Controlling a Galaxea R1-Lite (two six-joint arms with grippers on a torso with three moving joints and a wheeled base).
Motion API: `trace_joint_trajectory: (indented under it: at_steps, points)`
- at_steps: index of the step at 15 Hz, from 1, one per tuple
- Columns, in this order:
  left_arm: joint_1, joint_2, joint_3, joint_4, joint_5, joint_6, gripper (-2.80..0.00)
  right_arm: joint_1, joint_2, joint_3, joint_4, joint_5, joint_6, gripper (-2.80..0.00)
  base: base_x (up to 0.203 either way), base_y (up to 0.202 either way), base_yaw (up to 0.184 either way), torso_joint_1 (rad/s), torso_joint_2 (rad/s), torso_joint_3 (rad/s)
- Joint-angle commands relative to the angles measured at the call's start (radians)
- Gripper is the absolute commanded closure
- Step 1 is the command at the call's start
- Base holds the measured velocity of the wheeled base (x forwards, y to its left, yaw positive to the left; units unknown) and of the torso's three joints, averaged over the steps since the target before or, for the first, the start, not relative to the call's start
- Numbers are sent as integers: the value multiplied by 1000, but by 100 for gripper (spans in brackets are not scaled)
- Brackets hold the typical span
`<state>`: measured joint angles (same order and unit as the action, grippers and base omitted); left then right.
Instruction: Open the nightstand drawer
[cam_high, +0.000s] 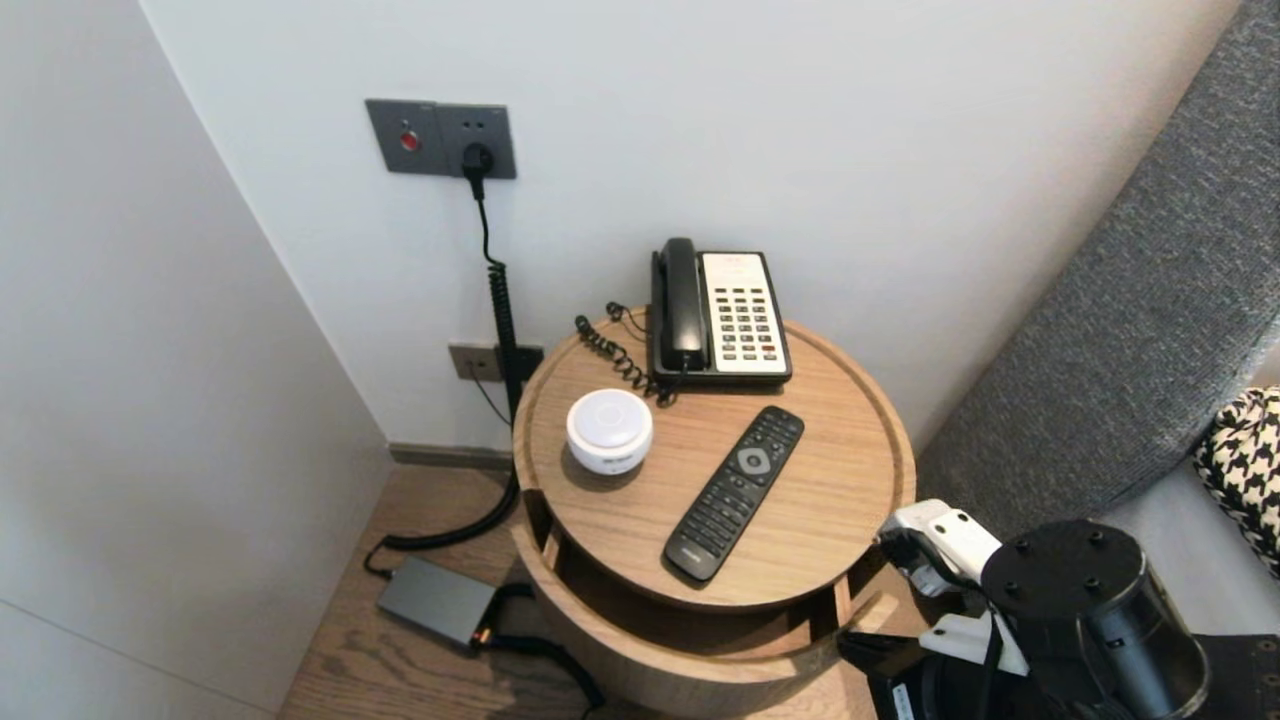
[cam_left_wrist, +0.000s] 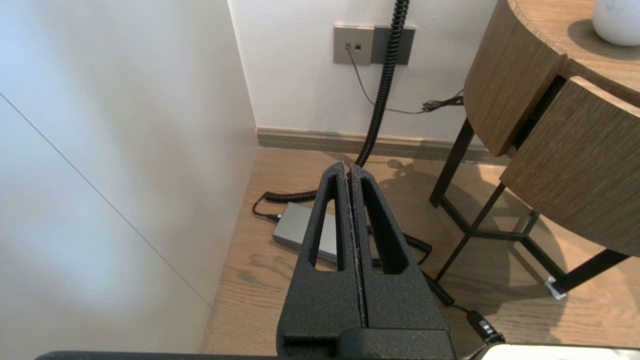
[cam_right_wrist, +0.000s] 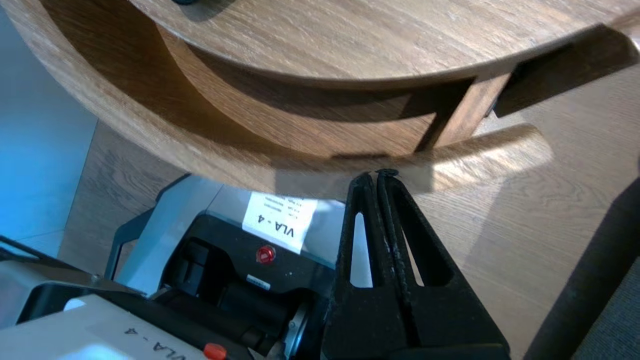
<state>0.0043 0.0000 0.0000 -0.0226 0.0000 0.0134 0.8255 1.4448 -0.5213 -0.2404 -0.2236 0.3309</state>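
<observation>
While the left gripper (cam_left_wrist: 348, 167) hangs closed and empty above the floor (cam_left_wrist: 250, 300), the right gripper (cam_right_wrist: 378, 175) sits with fingers pressed together, holding nothing, just beside the curved front of the drawer (cam_right_wrist: 165, 145), which stands pulled out beneath the top of the round table (cam_high: 850, 500).

Soft, bright light; deep shadow inside the open drawer (cam_high: 700, 662).

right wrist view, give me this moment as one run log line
right hand: shut, empty, near open drawer front | left hand: shut, empty, low beside table | on it: phone, remote
</observation>
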Motion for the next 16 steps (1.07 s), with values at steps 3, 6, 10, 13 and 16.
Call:
trace_joint_trajectory:
  at_steps: [3, 6, 10, 13, 16]
  points:
    - [0, 0, 14, 0, 0, 0, 0, 12, -44, 27, -2, 1, 4, 0, 0, 0, 0, 0, 0, 0]
    - [0, 0, 14, 0, 1, 0, 0, 26, -24, 37, -3, 6, 5, 0, 0, 0, 0, 0, 0, 0]
    - [0, 0, 14, 0, 1, 0, 0, 13, -35, -45, 1, 0, -3, 0, 0, 0, 0, 0, 0, 0]
    - [0, -1, 14, 0, 0, 0, 0, 17, -35, -78, 21, -2, -27, 0, 0, 0, 0, 0, 0, 0]
    - [0, -1, 14, -1, 0, 0, 0, 17, -12, -85, 86, 8, -71, 0, 0, 0, 0, 0, 0, 0]
